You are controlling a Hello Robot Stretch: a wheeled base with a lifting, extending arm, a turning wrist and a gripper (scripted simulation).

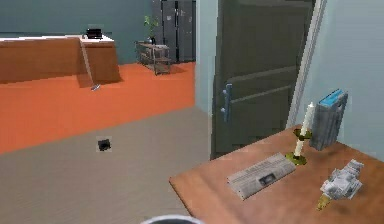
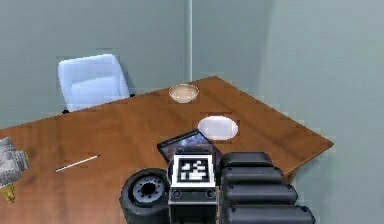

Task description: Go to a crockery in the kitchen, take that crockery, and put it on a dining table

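Wooden table (image 1: 215,190) edge near; orange floor (image 1: 90,110) open (ahead).

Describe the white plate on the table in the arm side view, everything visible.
The white plate is round and shallow with a slightly raised rim, and looks like glazed ceramic. It lies flat on the wooden table with nothing on it. A tan bowl stands apart from it, farther up the picture. A dark flat slab lies by its lower left edge; I can't tell whether they touch.
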